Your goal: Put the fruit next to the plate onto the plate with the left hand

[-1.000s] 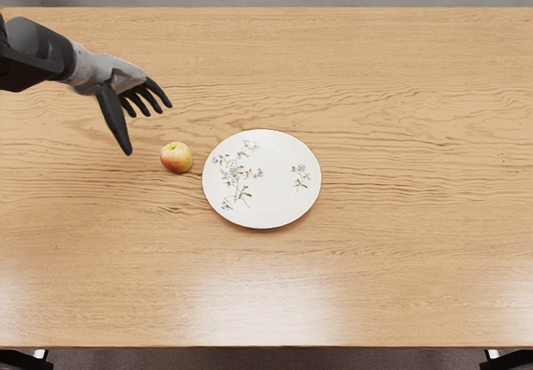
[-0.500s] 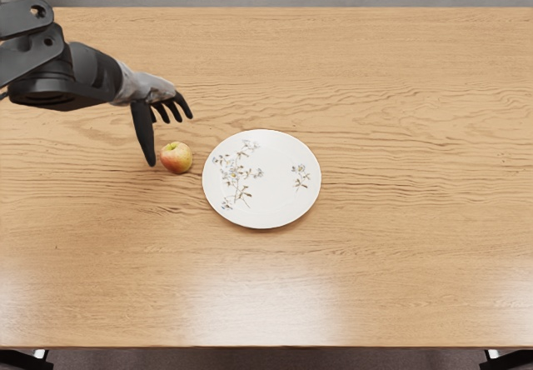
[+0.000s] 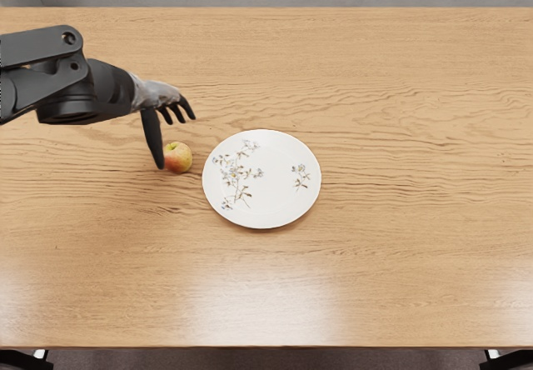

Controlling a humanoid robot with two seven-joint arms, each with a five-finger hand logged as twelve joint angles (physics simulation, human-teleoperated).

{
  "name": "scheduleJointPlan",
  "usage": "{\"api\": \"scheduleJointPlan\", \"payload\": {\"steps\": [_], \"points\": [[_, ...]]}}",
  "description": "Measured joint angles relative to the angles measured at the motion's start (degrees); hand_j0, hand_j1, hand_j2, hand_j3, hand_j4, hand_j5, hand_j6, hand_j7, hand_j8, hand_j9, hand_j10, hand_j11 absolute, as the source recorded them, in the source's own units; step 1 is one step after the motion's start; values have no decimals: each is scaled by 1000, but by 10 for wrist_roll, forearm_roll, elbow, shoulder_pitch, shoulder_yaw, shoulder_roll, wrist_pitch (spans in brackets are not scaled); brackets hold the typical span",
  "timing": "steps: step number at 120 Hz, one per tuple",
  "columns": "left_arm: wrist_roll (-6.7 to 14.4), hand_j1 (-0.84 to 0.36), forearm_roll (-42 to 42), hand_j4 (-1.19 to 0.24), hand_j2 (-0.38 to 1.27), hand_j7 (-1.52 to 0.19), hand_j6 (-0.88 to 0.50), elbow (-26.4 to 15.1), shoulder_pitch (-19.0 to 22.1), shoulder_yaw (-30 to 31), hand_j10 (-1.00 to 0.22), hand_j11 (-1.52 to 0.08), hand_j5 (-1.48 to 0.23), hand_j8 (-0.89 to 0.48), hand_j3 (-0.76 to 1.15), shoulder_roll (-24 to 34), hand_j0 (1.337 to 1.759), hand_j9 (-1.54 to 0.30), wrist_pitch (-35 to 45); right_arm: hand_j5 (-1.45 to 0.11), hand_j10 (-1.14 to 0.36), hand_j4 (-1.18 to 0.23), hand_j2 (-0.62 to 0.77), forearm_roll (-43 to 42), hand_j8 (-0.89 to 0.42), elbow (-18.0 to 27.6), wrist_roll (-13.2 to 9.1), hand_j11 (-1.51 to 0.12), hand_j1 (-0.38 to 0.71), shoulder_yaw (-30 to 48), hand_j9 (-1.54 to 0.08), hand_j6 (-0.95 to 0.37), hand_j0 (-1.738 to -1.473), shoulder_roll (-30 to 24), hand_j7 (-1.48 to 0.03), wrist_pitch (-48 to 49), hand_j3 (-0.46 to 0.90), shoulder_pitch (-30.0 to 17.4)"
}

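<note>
The small red-and-yellow round apple lies on the light wooden bench, just beside the left rim of the white round plate with blue flower sprigs, and not on it. The dark left hand comes in from the picture's left edge on a grey and black arm and hangs over the bench just up and left of the apple. Its fingers are spread and grasp nothing; one long digit points down along the apple's left side, its tip very close, though whether it touches the fruit cannot be told. The plate carries nothing.
</note>
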Motion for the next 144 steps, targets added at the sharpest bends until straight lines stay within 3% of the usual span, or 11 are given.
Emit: {"api": "scheduleJointPlan", "payload": {"steps": [46, 144], "points": [[0, 51, 0, -252, 51, -324, -252, 26, 30, 10, -251, -324, -324, -252, 0, -35, 1658, -324, 34, -45, -35, -35, -7, 0, -35, 0, 0, -45, -308, 0, -45, -35, -1658, 0, -45, 0, 0, 1], [0, -11, 1, -303, 62, -392, -304, 95, 34, 77, -303, -392, -392, -304, 0, -114, 1658, -392, 85, -45, -35, -35, -7, 0, -35, 0, 0, -45, -307, 1, -45, -35, -1658, 0, -45, 0, 0, 2]]}}
